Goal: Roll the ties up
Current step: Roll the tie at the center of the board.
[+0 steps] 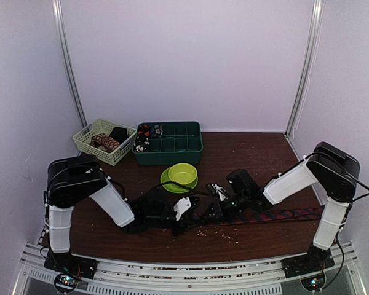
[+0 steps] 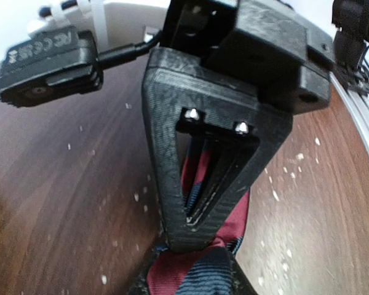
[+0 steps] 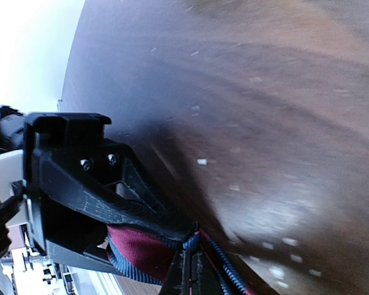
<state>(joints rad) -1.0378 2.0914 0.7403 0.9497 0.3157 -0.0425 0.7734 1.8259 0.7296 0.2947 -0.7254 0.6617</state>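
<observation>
Red and navy striped tie (image 1: 277, 215) lying flat along the near side of a dark wooden table (image 1: 258, 153), both arms meeting at its left end, left gripper (image 2: 194, 236) clamped narrowly on bunched tie fabric, right gripper (image 3: 187, 236) fully closed, pinching the tie, lime-green bowl (image 1: 183, 174) just behind.

striped tie (image 1: 283, 215): 1 | lime-green bowl (image 1: 183, 174): 1 | lime-green plate (image 1: 168, 184): 1 | green tray (image 1: 172, 152): 1 | basket (image 1: 85, 139): 1 | arms (image 1: 114, 208) (image 1: 289, 184): 2
</observation>
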